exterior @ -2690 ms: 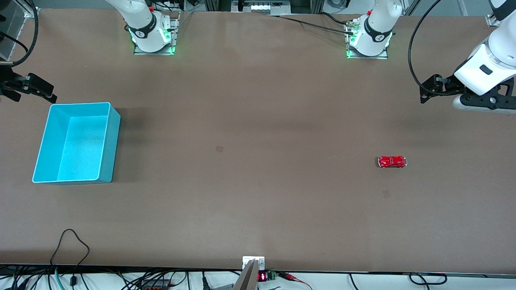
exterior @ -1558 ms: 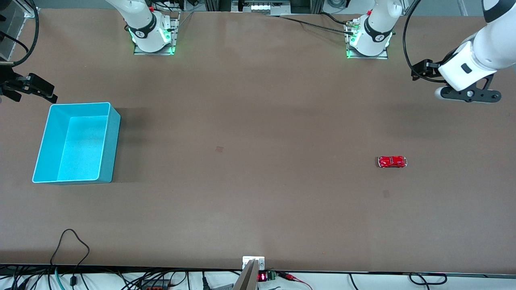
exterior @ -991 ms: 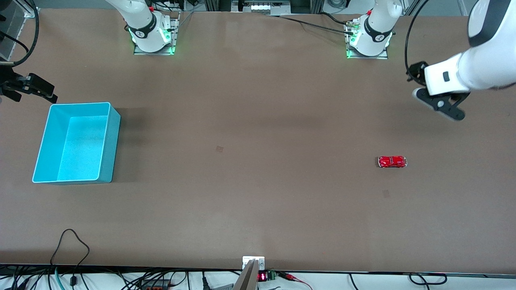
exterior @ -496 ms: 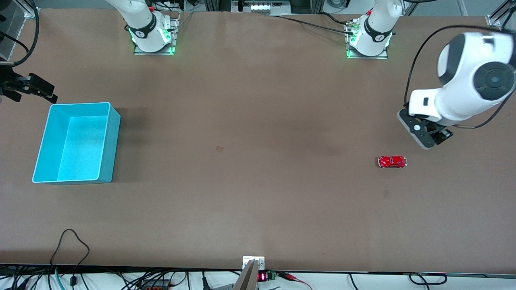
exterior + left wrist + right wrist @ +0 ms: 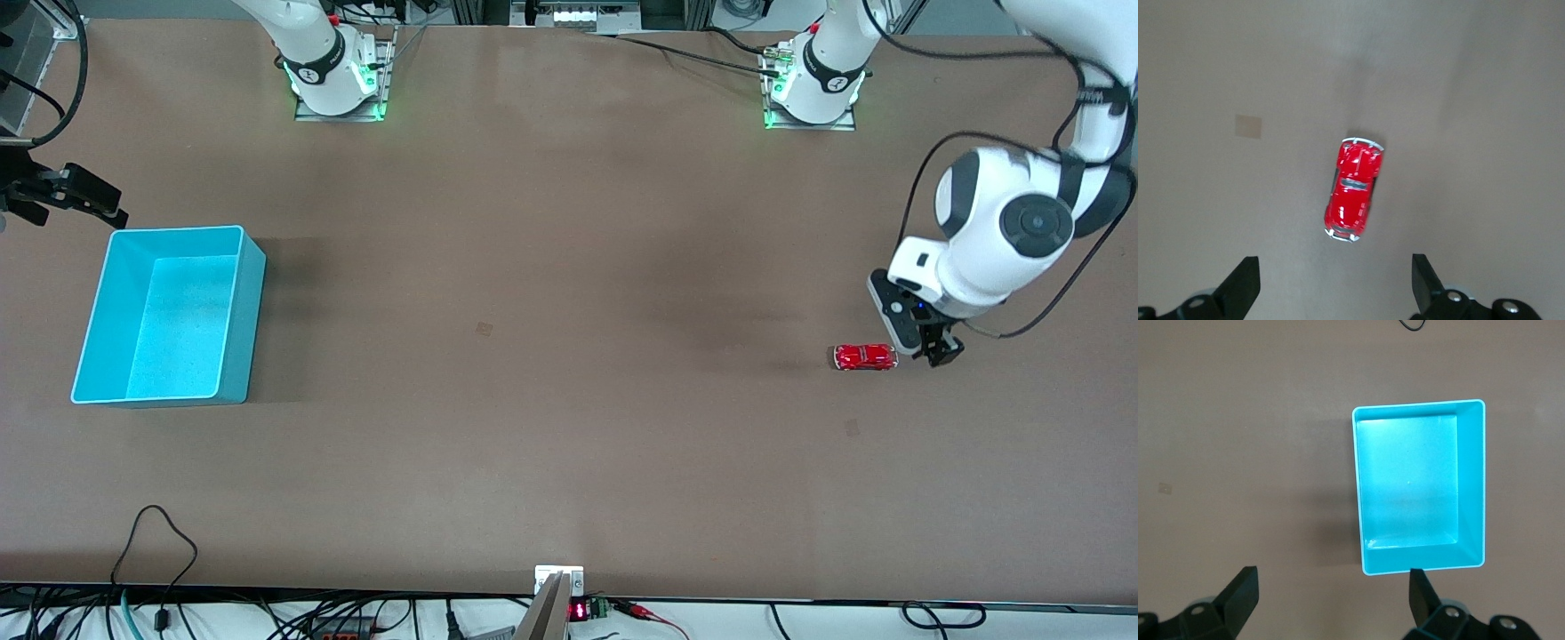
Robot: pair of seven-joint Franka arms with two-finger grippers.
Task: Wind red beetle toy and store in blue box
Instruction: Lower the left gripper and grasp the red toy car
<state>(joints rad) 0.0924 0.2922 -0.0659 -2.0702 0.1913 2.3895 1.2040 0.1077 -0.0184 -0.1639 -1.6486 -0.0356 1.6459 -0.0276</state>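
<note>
front view: a brown table [image 5: 551, 427] filled the frame, with cables along the edge nearest the camera and both arm bases along the top. the blue box [image 5: 169, 316] sat at the right arm's end of the table, nothing in it. the red beetle toy [image 5: 865, 357] lay on the bare surface toward the left arm's end, well apart from the box. the left arm bent down with the left gripper [image 5: 925, 342] still well above the table, coming down toward the toy, not touching it. the right gripper [image 5: 67, 191] waited at the table's edge, near the box.

left wrist view: the toy [image 5: 1353, 190] lay on its wheels on the brown surface, between and ahead of two widely spread fingers [image 5: 1241, 287], untouched.

right wrist view: the box [image 5: 1421, 487] showed a bare floor; the right gripper's fingers [image 5: 1238, 593] were spread wide, holding nothing.
</note>
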